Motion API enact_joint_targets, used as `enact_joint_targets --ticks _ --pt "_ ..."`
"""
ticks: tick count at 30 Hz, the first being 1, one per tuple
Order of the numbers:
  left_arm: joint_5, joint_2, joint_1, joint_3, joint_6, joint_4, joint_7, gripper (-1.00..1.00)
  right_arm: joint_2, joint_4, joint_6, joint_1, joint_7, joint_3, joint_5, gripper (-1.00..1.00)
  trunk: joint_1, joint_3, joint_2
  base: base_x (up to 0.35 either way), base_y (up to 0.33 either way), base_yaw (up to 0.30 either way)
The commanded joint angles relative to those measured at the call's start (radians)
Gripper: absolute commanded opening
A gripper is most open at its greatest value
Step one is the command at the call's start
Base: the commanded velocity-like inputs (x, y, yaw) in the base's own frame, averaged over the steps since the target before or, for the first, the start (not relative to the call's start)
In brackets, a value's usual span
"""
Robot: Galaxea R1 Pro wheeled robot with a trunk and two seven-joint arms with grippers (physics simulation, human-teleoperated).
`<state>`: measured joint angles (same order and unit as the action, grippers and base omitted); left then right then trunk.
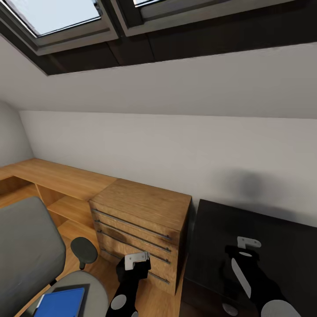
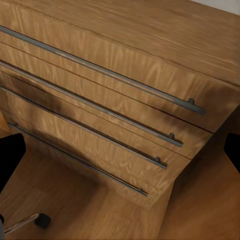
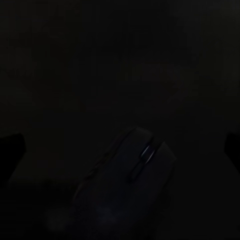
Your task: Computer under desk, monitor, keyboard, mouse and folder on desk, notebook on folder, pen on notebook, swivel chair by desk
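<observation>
Right wrist view, mouse (image 3: pixel 125 175) on dark top under my R gripper, long axis diagonal, barely visible, jaws spread; head view, folder (image 1: pixel 59 303) on chair (image 1: pixel 26 246), edge-cropped; L gripper (image 1: pixel 136 260) by drawers (image 1: pixel 141 224), jaws spread.

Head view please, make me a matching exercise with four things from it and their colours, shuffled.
Things:
1. folder lying on the swivel chair seat
2. chest of drawers with long bar handles
3. swivel chair backrest
4. low cabinet under the right arm

Colours:
A. black
B. grey
C. blue
D. brown wood

Pairs: 1-C, 2-D, 3-B, 4-A
</observation>
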<state>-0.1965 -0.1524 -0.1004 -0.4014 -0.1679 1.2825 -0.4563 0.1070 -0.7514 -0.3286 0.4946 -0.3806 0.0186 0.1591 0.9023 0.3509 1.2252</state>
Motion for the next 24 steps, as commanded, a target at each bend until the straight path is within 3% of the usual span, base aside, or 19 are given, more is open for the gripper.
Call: enact_joint_targets --ticks 1,19,24 --pt "-0.006 0.0 -0.001 -0.002 -0.004 0.001 -0.007 1.0 0.0 0.0 -0.004 0.001 -0.005 -0.002 0.01 1.0 0.0 0.001 0.001 0.0 0.0 0.0" --pt "-0.008 -0.001 -0.001 -0.002 -0.003 0.024 -0.007 1.0 -0.003 0.021 -0.004 0.002 0.016 -0.002 0.012 1.0 0.0 0.001 0.001 0.0 0.0 0.0" --pt "-0.009 -0.001 -0.001 -0.002 -0.004 0.024 -0.007 1.0 -0.003 0.034 -0.004 0.008 0.016 -0.002 0.013 1.0 0.019 0.017 0.036 0.0 0.0 0.0"
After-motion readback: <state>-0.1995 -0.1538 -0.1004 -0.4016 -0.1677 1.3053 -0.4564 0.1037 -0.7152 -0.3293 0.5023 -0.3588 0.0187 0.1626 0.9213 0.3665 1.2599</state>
